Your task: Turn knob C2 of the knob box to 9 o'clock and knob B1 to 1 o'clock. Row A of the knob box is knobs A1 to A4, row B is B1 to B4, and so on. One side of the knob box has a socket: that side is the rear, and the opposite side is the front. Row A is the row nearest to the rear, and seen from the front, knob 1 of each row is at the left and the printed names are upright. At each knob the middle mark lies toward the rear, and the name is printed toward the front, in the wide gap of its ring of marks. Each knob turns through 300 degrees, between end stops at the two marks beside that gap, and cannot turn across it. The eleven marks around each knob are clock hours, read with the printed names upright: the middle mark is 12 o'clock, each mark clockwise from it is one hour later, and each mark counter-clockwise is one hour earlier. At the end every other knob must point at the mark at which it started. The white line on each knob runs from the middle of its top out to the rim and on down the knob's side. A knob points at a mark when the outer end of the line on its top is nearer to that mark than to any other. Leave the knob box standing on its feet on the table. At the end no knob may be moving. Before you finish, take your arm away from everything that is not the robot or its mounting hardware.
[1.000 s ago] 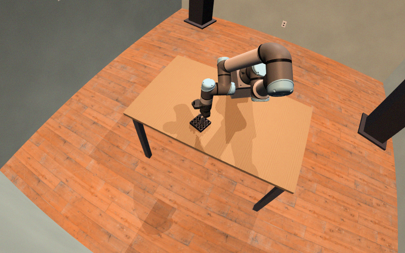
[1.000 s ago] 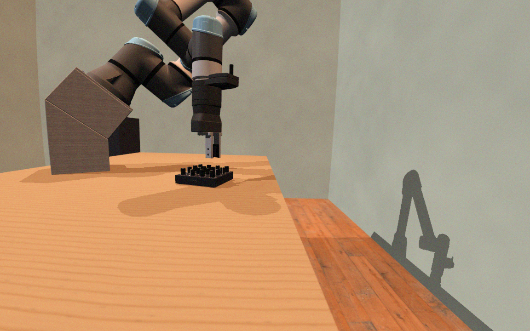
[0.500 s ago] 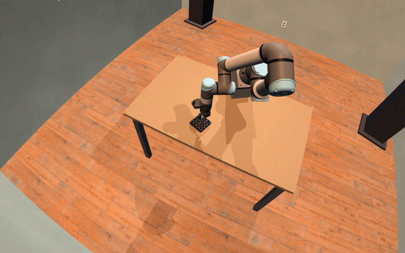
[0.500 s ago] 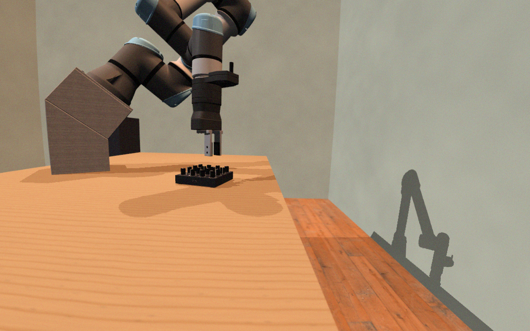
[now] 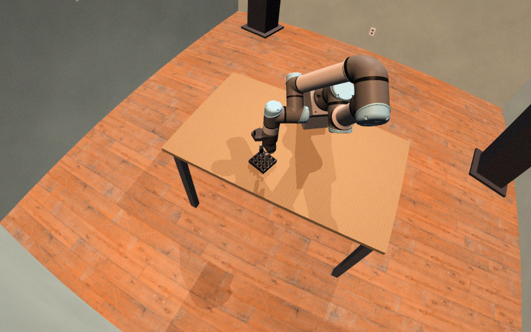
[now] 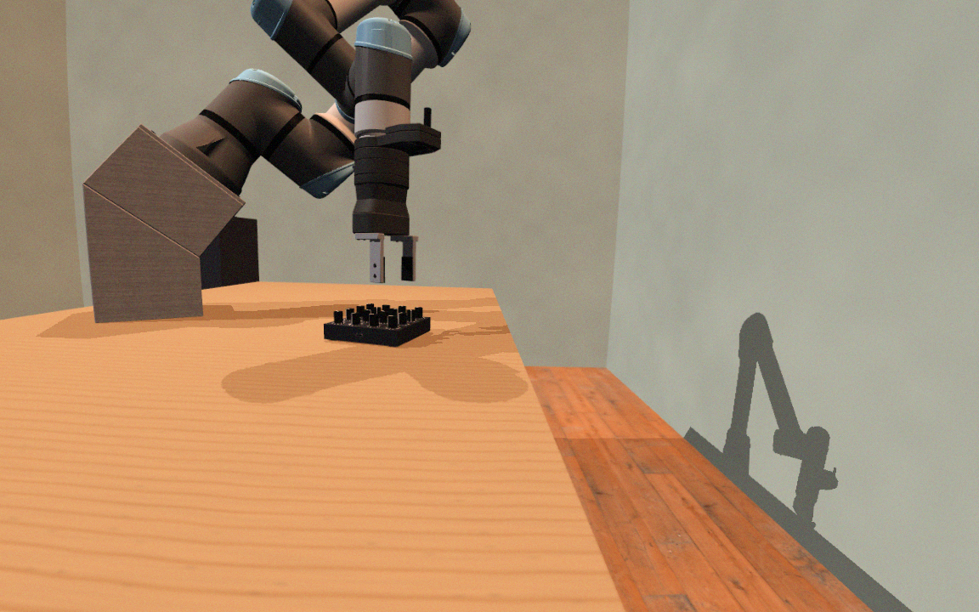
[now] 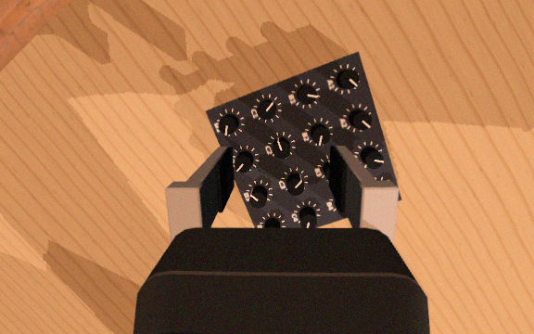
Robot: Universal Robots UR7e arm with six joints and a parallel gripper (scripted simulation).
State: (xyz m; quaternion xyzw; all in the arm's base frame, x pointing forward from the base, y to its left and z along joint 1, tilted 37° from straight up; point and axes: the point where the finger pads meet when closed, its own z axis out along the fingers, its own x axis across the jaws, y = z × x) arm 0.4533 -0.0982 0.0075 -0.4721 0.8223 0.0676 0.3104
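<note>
The black knob box (image 5: 256, 167) (image 6: 410, 331) (image 7: 293, 122) stands flat on the table. In the wrist view row A is at the right and row D at the left. Knob C2 (image 7: 281, 147) has its line up and slightly left, at about its 9 o'clock mark. Knob B1 (image 7: 306, 95) has its line right and slightly down, at about 1 o'clock. My gripper (image 5: 263, 157) (image 6: 393, 280) (image 7: 281, 166) is wide open and empty, its tips above the box and clear of the knobs. The fingers hide B3, B4 and A4 partly; the gripper body cuts off D4.
Neighbouring knobs C1 (image 7: 266, 109), B2 (image 7: 319, 134) and C3 (image 7: 294, 184) stand close around C2. A1 (image 7: 347, 79) is beside B1. The table (image 5: 362, 185) (image 6: 250, 456) (image 7: 480, 232) has its long edge near the box. The arm's base stands behind the box in the top view.
</note>
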